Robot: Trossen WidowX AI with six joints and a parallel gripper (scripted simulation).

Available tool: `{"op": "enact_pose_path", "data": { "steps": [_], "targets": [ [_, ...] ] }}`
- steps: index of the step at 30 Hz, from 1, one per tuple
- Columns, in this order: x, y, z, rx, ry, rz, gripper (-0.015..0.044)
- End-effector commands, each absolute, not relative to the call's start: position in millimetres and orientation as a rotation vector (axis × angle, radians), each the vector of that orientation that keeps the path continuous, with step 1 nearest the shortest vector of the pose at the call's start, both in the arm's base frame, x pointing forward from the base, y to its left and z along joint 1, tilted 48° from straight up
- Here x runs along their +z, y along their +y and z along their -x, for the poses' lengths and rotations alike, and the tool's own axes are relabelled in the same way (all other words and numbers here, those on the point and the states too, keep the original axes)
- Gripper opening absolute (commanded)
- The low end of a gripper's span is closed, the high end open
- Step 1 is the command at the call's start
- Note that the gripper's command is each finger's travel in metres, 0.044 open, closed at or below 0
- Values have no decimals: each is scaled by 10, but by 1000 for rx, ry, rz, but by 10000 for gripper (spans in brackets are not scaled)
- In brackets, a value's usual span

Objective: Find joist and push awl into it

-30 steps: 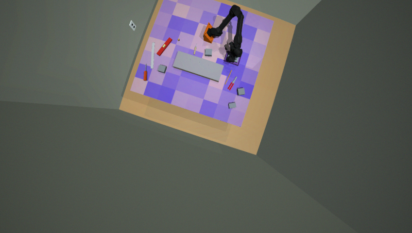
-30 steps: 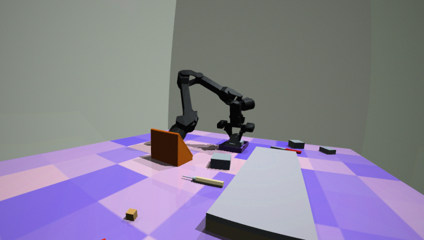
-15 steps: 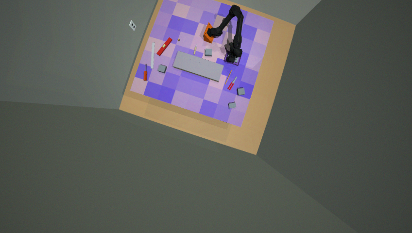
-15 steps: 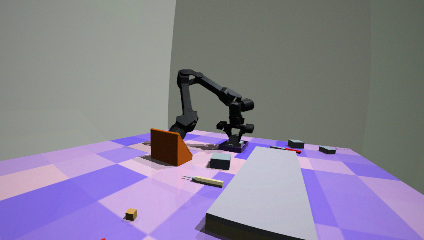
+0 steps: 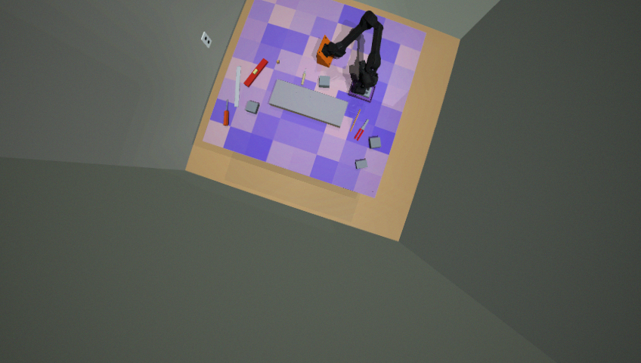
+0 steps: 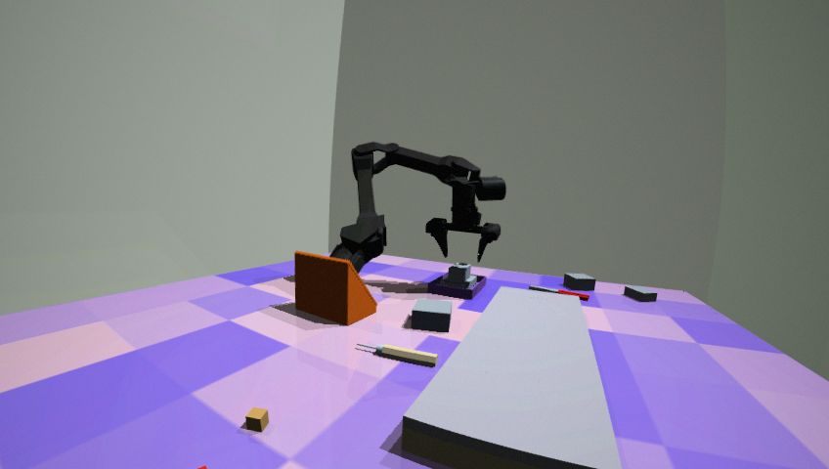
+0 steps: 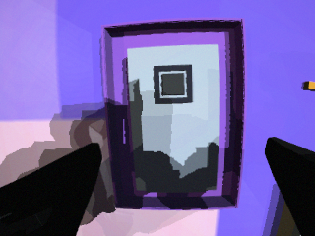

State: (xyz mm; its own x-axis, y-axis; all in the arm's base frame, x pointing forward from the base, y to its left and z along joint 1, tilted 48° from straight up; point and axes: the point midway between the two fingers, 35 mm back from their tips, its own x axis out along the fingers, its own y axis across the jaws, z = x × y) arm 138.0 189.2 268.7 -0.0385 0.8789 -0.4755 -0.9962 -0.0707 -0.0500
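The grey stud finder [image 6: 459, 273] [image 7: 173, 118] rests in the dark purple tray [image 6: 445, 288] [image 7: 236, 112] [image 5: 362, 98], with its square knob facing up. My gripper [image 6: 462, 255] [image 7: 184, 148] [image 5: 360, 83] is open and empty, and hangs a little above the stud finder with a finger to each side. The awl [image 6: 401, 353] [image 5: 303, 77], with its tan handle and thin metal tip, lies flat on the floor mat beside the long grey floor panel [image 6: 523, 360] [image 5: 305, 105]. I see no hole in the panel.
An orange wedge [image 6: 328, 287] [image 5: 323, 53] stands by the arm's base. A grey block [image 6: 431, 314] [image 5: 324, 81] sits between the tray and the awl. A small tan cube [image 6: 256, 418], red pliers [image 6: 561, 292] [image 5: 360, 130], more grey blocks [image 6: 579, 280], a red level [image 5: 255, 72] and a screwdriver [image 5: 226, 116] lie around.
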Motion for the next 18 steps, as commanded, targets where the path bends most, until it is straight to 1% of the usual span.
{"op": "enact_pose_path", "data": {
  "steps": [1, 5, 6, 8, 14, 18],
  "targets": [
    [3044, 1621, -1328, 1586, 304, 408, 440],
    [3044, 1621, -1328, 1586, 304, 408, 440],
    [2893, 1697, -1363, 1586, 332, 421, 440],
    [2829, 1674, -1453, 1565, 366, 414, 440],
    [2296, 1387, -2046, 1407, 620, 341, 440],
    [1953, 1090, -2310, 1287, 758, 295, 440]
  ]
}}
